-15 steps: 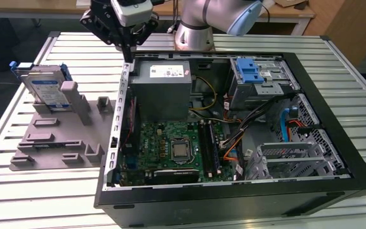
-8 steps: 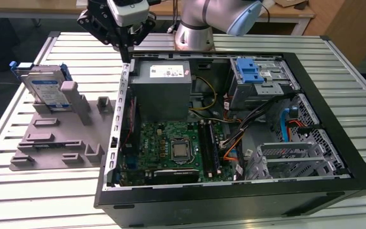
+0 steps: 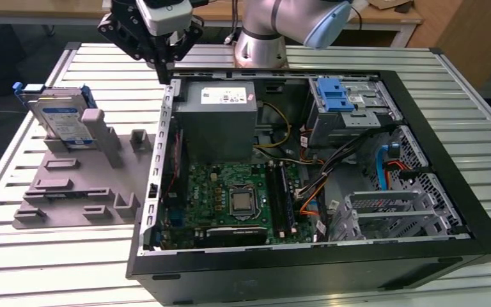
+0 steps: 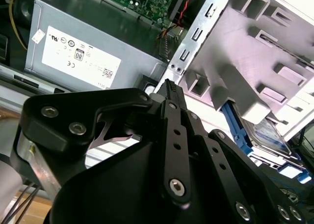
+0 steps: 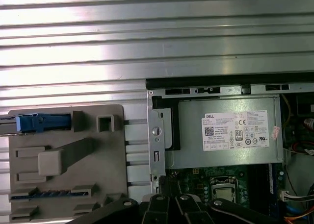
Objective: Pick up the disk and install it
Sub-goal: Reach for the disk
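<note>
The disk [image 3: 62, 121] is a silver drive with a white-and-blue label in a blue carrier. It stands on edge in a grey holder block [image 3: 75, 185] at the exterior view's left, beside the open computer case [image 3: 450, 134]. My gripper [image 3: 162, 73] hangs above the case's rear corner, to the right of the disk and well apart from it. In the second wrist view the gripper [image 4: 169, 84] is shut, fingers together, with nothing between them. The disk's edge [image 4: 270, 136] peeks past the holder there. In the first wrist view the disk [image 5: 39, 122] appears as a blue strip.
Inside the case lie a grey power-supply box [image 3: 220, 118], a green motherboard [image 3: 228, 198], loose cables and a drive cage with a blue latch [image 3: 339, 96]. The holder block has one tall upright post [image 3: 92, 128]. Everything rests on a slatted metal table [image 3: 23, 256].
</note>
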You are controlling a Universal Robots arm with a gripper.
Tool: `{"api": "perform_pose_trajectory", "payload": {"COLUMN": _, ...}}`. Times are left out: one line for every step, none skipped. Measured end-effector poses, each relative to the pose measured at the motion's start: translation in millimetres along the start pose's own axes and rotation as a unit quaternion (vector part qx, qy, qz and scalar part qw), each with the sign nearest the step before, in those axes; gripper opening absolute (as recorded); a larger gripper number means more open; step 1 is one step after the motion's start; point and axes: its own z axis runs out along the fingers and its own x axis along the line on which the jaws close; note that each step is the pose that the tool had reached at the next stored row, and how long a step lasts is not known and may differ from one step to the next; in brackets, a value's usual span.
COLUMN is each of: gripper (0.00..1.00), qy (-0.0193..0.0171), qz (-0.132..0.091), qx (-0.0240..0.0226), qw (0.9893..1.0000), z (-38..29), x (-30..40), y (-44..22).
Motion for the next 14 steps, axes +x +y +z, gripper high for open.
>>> {"api": "perform_pose_trajectory", "payload": {"gripper": 0.11, "qy": 0.0, "qz": 0.0, "qx": 0.0, "qw": 1.0, "z": 0.0, "x": 0.8, "y": -0.1}}
{"api": "perform_pose_trajectory", "payload": {"gripper": 0.11, "qy": 0.0, "qz": 0.0, "qx": 0.0, "qw": 1.0, "z": 0.0, "x": 1.5, "y": -0.1}}
{"api": "perform_pose_trajectory", "payload": {"gripper": 0.11, "qy": 0.0, "qz": 0.0, "qx": 0.0, "qw": 1.0, "z": -0.1, "x": 2.2, "y": -0.2}}
{"api": "perform_pose_trajectory", "payload": {"gripper": 0.11, "qy": 0.0, "qz": 0.0, "qx": 0.0, "qw": 1.0, "z": -0.1, "x": 3.0, "y": -0.2}}
{"api": "perform_pose_trajectory", "payload": {"gripper": 0.11, "qy": 0.0, "qz": 0.0, "qx": 0.0, "qw": 1.0, "z": -0.1, "x": 3.7, "y": -0.3}}
{"api": "perform_pose_trajectory", "payload": {"gripper": 0.11, "qy": 0.0, "qz": 0.0, "qx": 0.0, "qw": 1.0, "z": -0.1, "x": 4.5, "y": -0.3}}
{"api": "perform_pose_trajectory", "payload": {"gripper": 0.11, "qy": 0.0, "qz": 0.0, "qx": 0.0, "qw": 1.0, "z": -0.1, "x": 5.3, "y": -0.4}}
{"api": "perform_pose_trajectory", "payload": {"gripper": 0.11, "qy": 0.0, "qz": 0.0, "qx": 0.0, "qw": 1.0, "z": -0.1, "x": 6.0, "y": -0.5}}
{"api": "perform_pose_trajectory", "payload": {"gripper": 0.11, "qy": 0.0, "qz": 0.0, "qx": 0.0, "qw": 1.0, "z": -0.1, "x": 6.7, "y": -0.5}}
{"api": "perform_pose_trajectory", "payload": {"gripper": 0.11, "qy": 0.0, "qz": 0.0, "qx": 0.0, "qw": 1.0, "z": -0.1, "x": 7.5, "y": -0.6}}
{"api": "perform_pose_trajectory", "payload": {"gripper": 0.11, "qy": 0.0, "qz": 0.0, "qx": 0.0, "qw": 1.0, "z": -0.1, "x": 8.2, "y": -0.6}}
{"api": "perform_pose_trajectory", "payload": {"gripper": 0.11, "qy": 0.0, "qz": 0.0, "qx": 0.0, "qw": 1.0, "z": -0.1, "x": 9.0, "y": -0.7}}
{"api": "perform_pose_trajectory", "payload": {"gripper": 0.11, "qy": 0.0, "qz": 0.0, "qx": 0.0, "qw": 1.0, "z": -0.2, "x": 9.7, "y": -0.7}}
{"api": "perform_pose_trajectory", "payload": {"gripper": 0.11, "qy": 0.0, "qz": 0.0, "qx": 0.0, "qw": 1.0, "z": -0.2, "x": 10.4, "y": -0.8}}
